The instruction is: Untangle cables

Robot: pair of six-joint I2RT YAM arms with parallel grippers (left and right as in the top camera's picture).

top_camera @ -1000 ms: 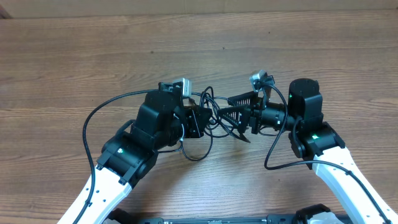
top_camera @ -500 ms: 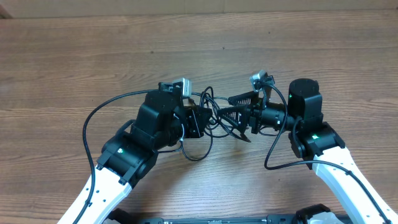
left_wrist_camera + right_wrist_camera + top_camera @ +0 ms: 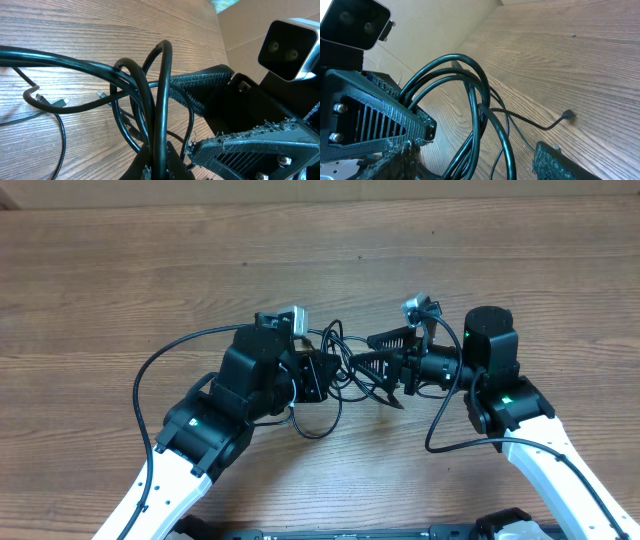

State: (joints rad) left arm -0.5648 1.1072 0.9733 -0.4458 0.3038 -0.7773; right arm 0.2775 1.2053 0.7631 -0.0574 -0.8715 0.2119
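The cables (image 3: 337,352) are a bunch of thin black cords held up above the wood table between my two grippers. My left gripper (image 3: 330,373) is shut on several cords of the bunch; in the left wrist view those cords rise straight up from the closed left gripper (image 3: 161,170). My right gripper (image 3: 374,360) faces it, open. In the right wrist view several loops of cable (image 3: 476,95) pass between the wide-apart fingers (image 3: 560,162) of the right gripper (image 3: 480,162) without being clamped. Loose plug ends (image 3: 568,115) (image 3: 100,94) lie flat on the table.
A thicker black arm wire (image 3: 150,370) arcs out to the left of my left arm, and another (image 3: 440,425) hangs beside my right arm. Bare wooden table (image 3: 320,260) lies beyond the grippers. A pale board (image 3: 435,30) borders the table's far edge.
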